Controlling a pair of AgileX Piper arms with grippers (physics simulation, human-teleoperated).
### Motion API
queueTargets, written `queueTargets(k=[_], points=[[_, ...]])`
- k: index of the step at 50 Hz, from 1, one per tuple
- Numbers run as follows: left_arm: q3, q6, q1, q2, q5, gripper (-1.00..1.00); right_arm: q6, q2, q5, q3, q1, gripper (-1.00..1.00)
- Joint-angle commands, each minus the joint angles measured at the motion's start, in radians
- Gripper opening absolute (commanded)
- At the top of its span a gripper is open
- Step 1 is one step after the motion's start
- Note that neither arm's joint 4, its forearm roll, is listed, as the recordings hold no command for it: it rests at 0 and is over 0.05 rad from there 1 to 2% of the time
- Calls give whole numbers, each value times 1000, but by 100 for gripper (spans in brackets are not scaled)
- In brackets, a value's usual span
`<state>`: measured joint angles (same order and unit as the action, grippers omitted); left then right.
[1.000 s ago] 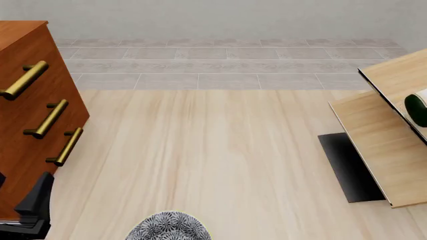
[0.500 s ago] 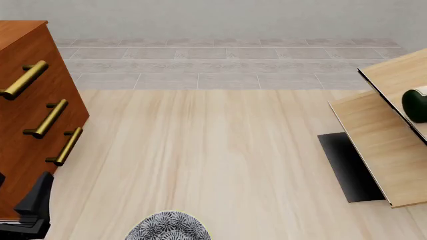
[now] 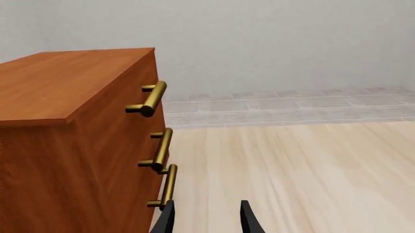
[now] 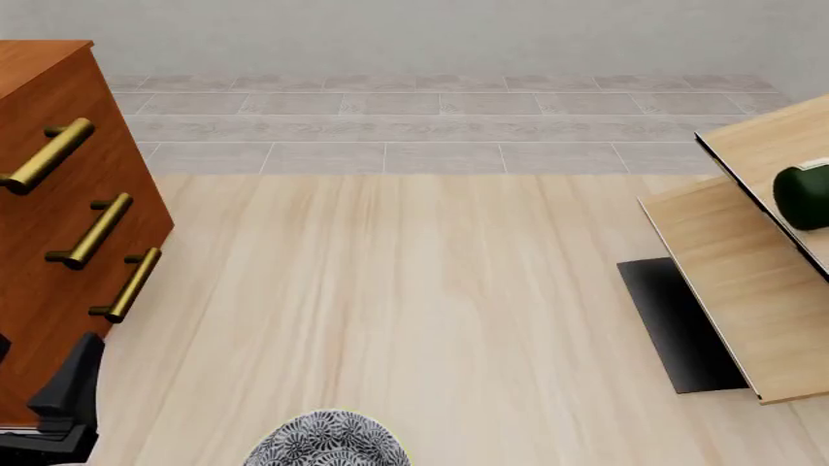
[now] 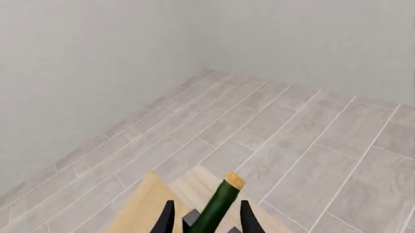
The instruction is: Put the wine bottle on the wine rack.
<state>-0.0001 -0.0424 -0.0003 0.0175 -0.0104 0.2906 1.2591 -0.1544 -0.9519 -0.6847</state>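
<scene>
My right gripper (image 5: 204, 218) grasps the wine bottle (image 5: 217, 206) by its neck, cork pointing forward past my fingertips, the bottle's base lying on the wine rack (image 4: 745, 262). My left gripper (image 3: 206, 218) hangs released, just beside the drawer cabinet (image 3: 71, 136).

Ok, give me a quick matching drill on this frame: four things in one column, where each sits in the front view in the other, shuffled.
Things:
1. dark green glass wine bottle
2. reddish-brown drawer cabinet with brass handles
3. black base plate of the pale-wood wine rack
4. black-and-white patterned round object

Places:
A. bottom edge, left of centre
B. far left
C. far right, over the slanted panels
D. on the table, lower right

Pairs: 1-C, 2-B, 3-D, 4-A
</scene>
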Motion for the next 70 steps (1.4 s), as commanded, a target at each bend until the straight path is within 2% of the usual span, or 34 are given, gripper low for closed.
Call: queueTargets(k=[1,18,29,37,38,40,51,62,70], points=[[0,1,-2,2,2,100,-3,-26,29,-25,1,100],[0,3,-1,11,13,100,-8,-77,69,-41,12,100],[0,3,-5,18,21,100,-20,-139,105,-41,48,100],[0,-1,-5,39,49,100,-49,-200,127,-26,99,100],[0,-2,-5,42,53,100,-74,-209,132,-25,107,100],[0,-2,-5,49,60,100,-59,-221,133,-18,118,100],[0,-11,-4,63,81,100,-76,-291,165,-10,188,100],[0,-11,-7,66,90,100,-132,-354,175,28,244,100],[0,-13,-6,73,101,100,-140,-413,173,92,283,100]])
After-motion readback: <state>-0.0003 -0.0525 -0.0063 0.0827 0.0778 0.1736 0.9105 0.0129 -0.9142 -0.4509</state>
